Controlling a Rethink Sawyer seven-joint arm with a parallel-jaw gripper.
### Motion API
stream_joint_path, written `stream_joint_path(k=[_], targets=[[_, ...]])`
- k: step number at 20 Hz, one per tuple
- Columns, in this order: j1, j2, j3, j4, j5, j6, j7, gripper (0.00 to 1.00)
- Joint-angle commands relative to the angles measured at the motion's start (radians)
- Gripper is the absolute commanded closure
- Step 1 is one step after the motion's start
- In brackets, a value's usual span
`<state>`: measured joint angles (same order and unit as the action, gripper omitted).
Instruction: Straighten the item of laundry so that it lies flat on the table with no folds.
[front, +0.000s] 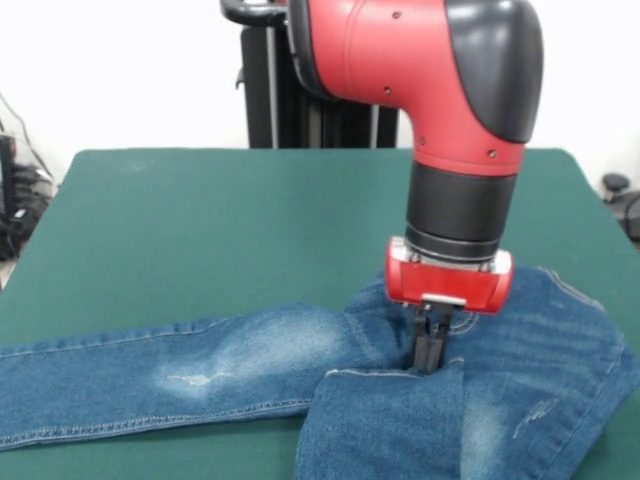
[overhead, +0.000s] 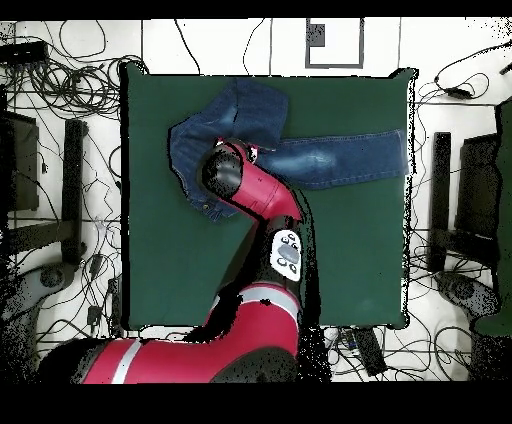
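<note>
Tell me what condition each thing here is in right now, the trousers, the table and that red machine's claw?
Jeans: not flat; one leg stretched out straight, the other doubled over on top near the seat.
Table: green top mostly bare, jeans lying along one long edge.
Gripper: lowered onto the jeans at the edge of the folded part, fingers close together, apparently pinching the denim.
</note>
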<state>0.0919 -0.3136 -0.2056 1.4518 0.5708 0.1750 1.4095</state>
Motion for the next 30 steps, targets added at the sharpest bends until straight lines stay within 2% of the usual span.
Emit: stream_joint_path(k=[1,15,16,19,22,30], targets=[[0.074,-0.027,0.001,0.072,0.045,0.182,0.337,1.0],[0.065,0.002,0.013,0.016,-0.005,0.145,0.239,1.0],[0.058,0.001,0.022,0.015,-0.012,0.134,0.225,0.0],[0.024,-0.01,0.068,0.028,-0.05,0.059,0.169,0.0],[0.022,-0.026,0.07,0.058,-0.053,0.091,0.165,0.0],[0.046,-0.032,0.046,0.058,-0.084,0.104,0.16,0.0]])
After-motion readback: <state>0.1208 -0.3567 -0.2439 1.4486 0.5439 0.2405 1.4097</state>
